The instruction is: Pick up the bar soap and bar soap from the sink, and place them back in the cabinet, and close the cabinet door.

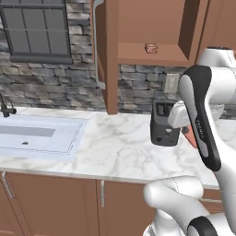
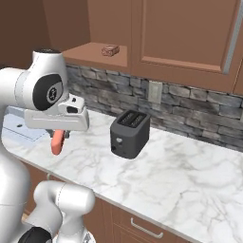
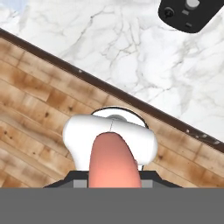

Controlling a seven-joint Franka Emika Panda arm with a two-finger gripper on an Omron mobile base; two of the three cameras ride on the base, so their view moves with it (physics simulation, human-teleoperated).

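My gripper (image 2: 60, 135) hangs over the counter's front edge, shut on the orange bar soap (image 2: 57, 141), which points down from the hand. That soap (image 3: 114, 161) fills the lower middle of the hand view and peeks out beside my forearm (image 1: 188, 134). The tan-brown bar soap (image 1: 151, 48) lies on the open cabinet's shelf (image 1: 152, 59), also seen from the right side (image 2: 110, 50). The cabinet door (image 1: 105, 55) stands open, edge-on, with its long silver handle (image 1: 96, 46). The pale sink (image 1: 37, 133) lies at the far left.
A black toaster (image 1: 163, 122) stands on the marble counter (image 1: 115, 152) under the cabinet, just beyond the hand (image 2: 129, 133). A black faucet (image 1: 5, 108) rises behind the sink. Stone backsplash with an outlet (image 1: 171, 83) runs behind. Wooden floor (image 3: 39, 100) lies below.
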